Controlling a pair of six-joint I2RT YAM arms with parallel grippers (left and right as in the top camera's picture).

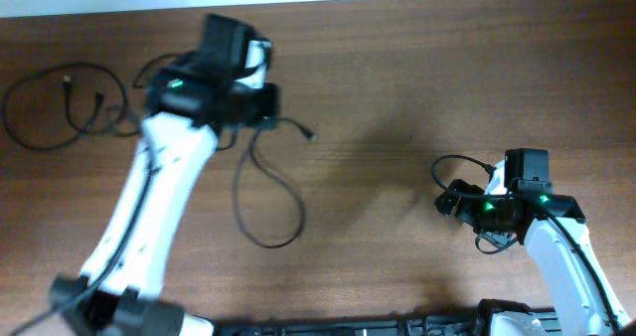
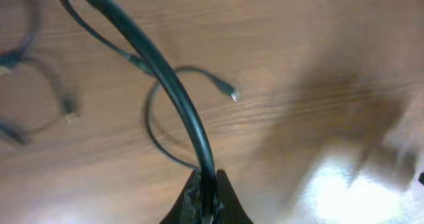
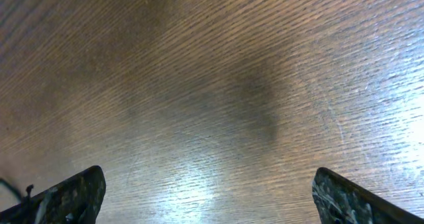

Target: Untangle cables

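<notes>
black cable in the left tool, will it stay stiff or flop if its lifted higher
Likely floppy: the cable pinched in the left tool curves in a loose arc. Probably light, since a thin pinch carries it. The plug end in the air may swing or snag.

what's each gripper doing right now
left gripper: closed on a black cable
right gripper: open, holding nothing

One thin black cable [image 1: 70, 85] lying loosely looped at the tabletop's [image 1: 417, 78] far left, a second cable [image 2: 185, 105] trailing in open curves nearby.
</notes>
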